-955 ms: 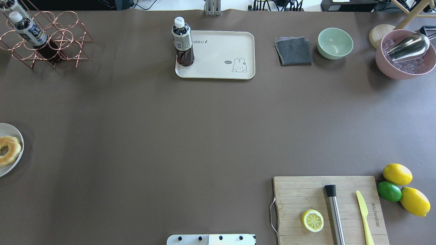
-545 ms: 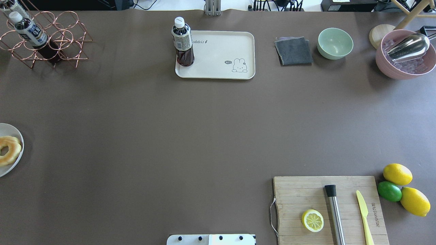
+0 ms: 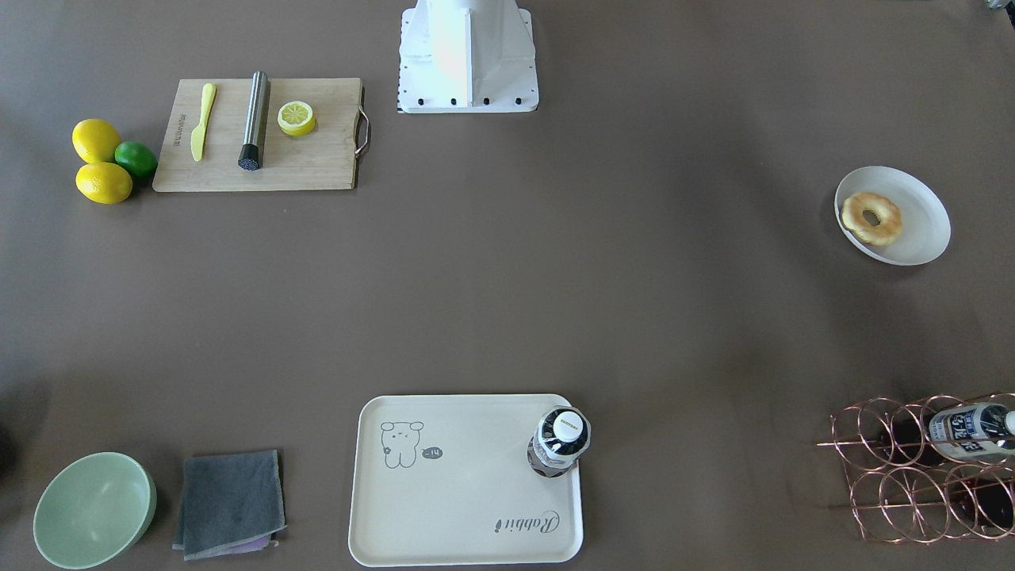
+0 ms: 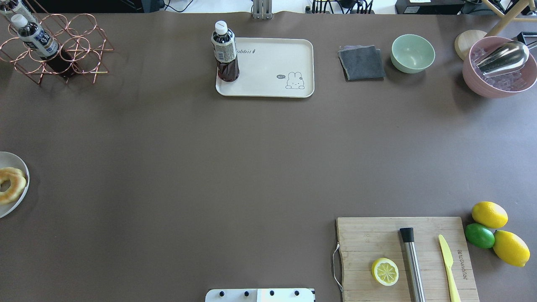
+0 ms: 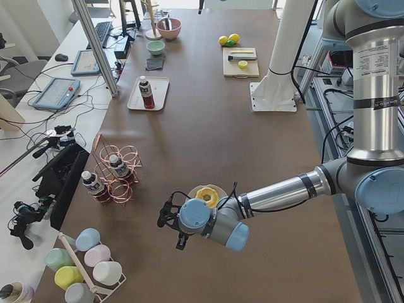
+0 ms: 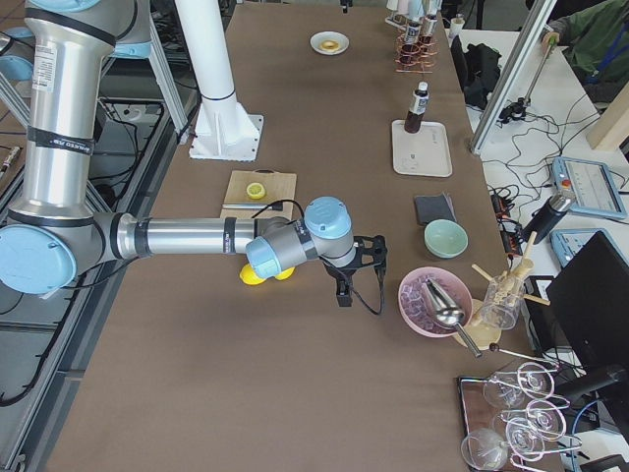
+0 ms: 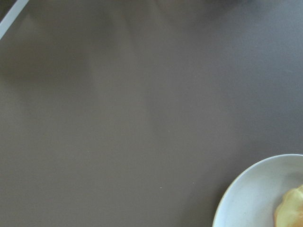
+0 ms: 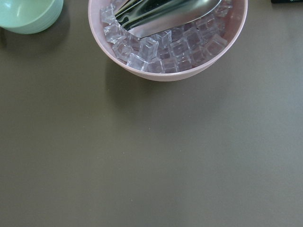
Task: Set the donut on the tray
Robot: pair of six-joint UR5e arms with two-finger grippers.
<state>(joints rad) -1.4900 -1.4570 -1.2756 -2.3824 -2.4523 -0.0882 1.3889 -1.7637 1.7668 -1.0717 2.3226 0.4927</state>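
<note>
- Brown table (image 4: 176, 167); donut (image 3: 871, 218) on white plate (image 3: 924, 238) at its left edge.
- Left gripper (image 5: 169, 224) near plate, clear of donut; released, not clenched.

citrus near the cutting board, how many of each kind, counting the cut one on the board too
whole lemons: 2
lime: 1
lemon half: 1
total: 4
</note>
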